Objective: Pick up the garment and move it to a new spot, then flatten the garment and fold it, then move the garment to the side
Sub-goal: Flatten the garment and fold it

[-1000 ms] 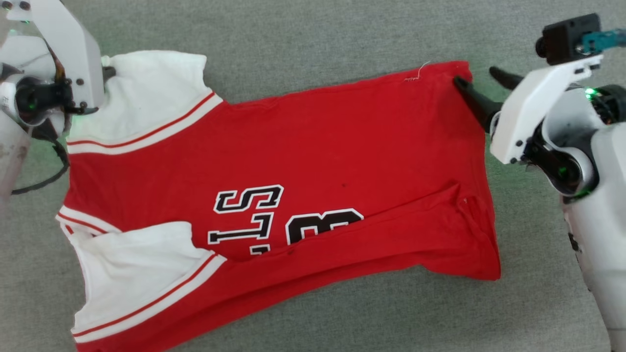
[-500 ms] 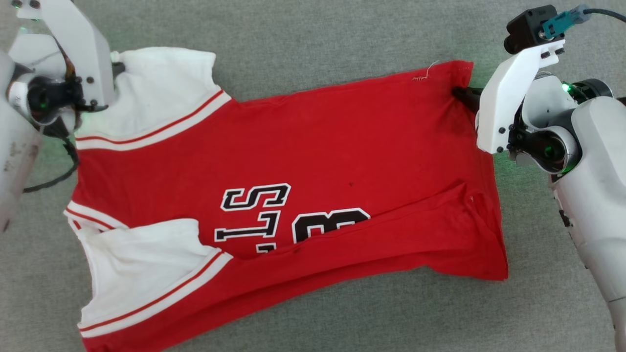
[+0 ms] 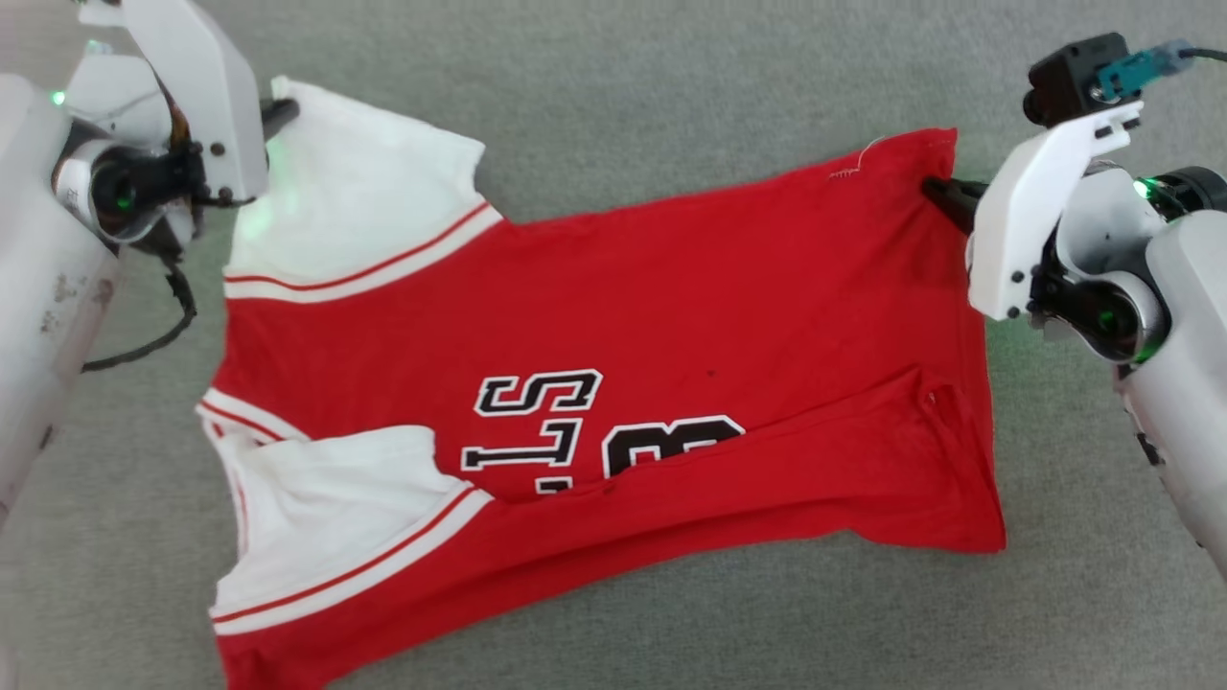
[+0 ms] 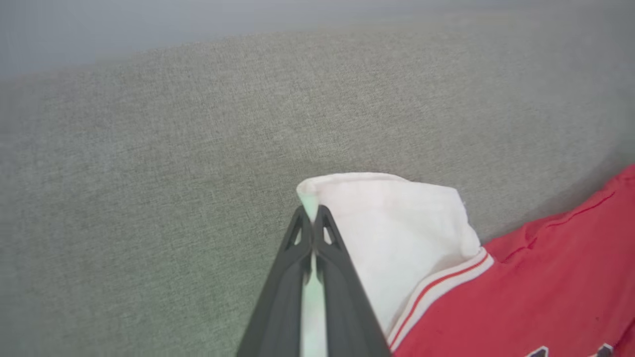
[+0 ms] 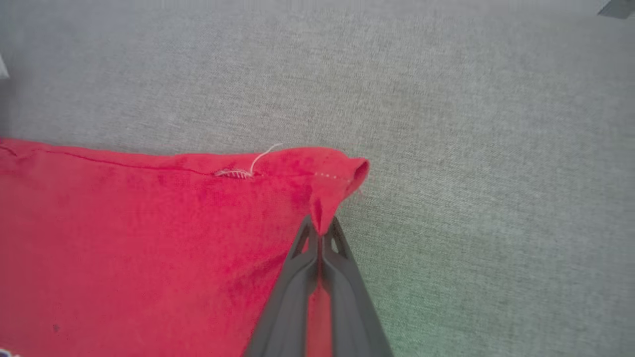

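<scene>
The garment (image 3: 671, 316), a red jersey with white short sleeves, striped trim and black lettering, lies spread on the grey fabric surface. Its near long edge is folded over, covering part of the lettering. My left gripper (image 3: 283, 107) is shut on the far white sleeve's corner; the left wrist view shows white cloth (image 4: 397, 228) pinched at the tips of my left gripper (image 4: 311, 214). My right gripper (image 3: 935, 187) is shut on the far hem corner; in the right wrist view the red hem (image 5: 337, 173) bunches between the tips of my right gripper (image 5: 321, 227).
Grey woven fabric surface (image 3: 671, 77) lies all around the garment, with bare room beyond its far edge and along the near side. A black cable (image 3: 158, 335) hangs from my left arm beside the sleeve.
My right gripper went from open beside the hem corner to shut on it. The whole picture has shifted, the garment now further right, and the far sleeve corner looks pulled up and outward.
</scene>
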You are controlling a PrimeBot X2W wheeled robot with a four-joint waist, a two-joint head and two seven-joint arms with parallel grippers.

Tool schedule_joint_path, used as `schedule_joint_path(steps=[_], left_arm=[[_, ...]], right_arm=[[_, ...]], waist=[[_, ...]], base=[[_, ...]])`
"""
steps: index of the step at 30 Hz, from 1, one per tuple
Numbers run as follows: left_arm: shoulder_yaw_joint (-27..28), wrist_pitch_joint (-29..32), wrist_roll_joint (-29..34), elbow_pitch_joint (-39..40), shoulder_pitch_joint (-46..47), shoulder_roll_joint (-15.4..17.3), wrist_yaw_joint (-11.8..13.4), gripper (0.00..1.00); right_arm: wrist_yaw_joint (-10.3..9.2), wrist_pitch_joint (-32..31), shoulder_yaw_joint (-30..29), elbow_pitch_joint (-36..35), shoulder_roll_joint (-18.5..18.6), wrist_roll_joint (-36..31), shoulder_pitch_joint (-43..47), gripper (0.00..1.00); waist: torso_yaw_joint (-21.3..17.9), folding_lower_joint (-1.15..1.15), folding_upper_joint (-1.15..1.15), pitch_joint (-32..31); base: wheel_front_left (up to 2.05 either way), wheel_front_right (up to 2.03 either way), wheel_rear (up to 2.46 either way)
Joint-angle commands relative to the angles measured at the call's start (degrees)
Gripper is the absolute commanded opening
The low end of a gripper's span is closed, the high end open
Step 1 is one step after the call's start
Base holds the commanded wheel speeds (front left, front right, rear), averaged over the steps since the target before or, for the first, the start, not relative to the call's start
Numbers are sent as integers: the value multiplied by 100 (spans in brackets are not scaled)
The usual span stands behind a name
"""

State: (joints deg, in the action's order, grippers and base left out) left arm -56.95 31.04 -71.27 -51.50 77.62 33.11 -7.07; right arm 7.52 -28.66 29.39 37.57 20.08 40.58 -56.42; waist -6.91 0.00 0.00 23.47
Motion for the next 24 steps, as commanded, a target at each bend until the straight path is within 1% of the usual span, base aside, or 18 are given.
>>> schedule_joint_path(steps=[1,5,8,11,13,16,21,24], left_arm=[[28,-20,-47,76,-65,28,-25,0],[-50,67,-91,439,-223,160,-42,0],[-95,161,-140,842,-435,340,-39,0],[-125,241,-211,1380,-740,584,127,0],[-137,309,-279,1848,-1022,789,327,0],[-162,348,-396,2707,-1512,1170,730,0],[-175,294,-692,4240,-2423,1820,1507,0],[-201,190,-883,4930,-2922,2095,1872,0]], right_arm=[[-6,73,59,-54,79,36,114,0],[-6,262,247,-231,348,190,325,0],[-6,380,379,-414,569,345,563,0],[-6,476,466,-598,780,461,839,0],[-6,521,546,-742,918,556,1039,0],[-6,584,610,-945,1117,727,1349,0],[-6,642,634,-1165,1368,931,1899,0],[-6,652,586,-1190,1487,1022,2201,0]], waist=[[152,0,0,-206],[302,0,0,-441],[413,0,0,-623],[506,0,0,-798],[559,0,0,-909],[626,0,0,-1044],[718,0,0,-1169],[760,0,0,-1204]], base=[[0,0,0],[0,0,0],[0,0,0],[0,0,0],[0,0,0],[0,0,0],[0,0,0],[0,0,0]])
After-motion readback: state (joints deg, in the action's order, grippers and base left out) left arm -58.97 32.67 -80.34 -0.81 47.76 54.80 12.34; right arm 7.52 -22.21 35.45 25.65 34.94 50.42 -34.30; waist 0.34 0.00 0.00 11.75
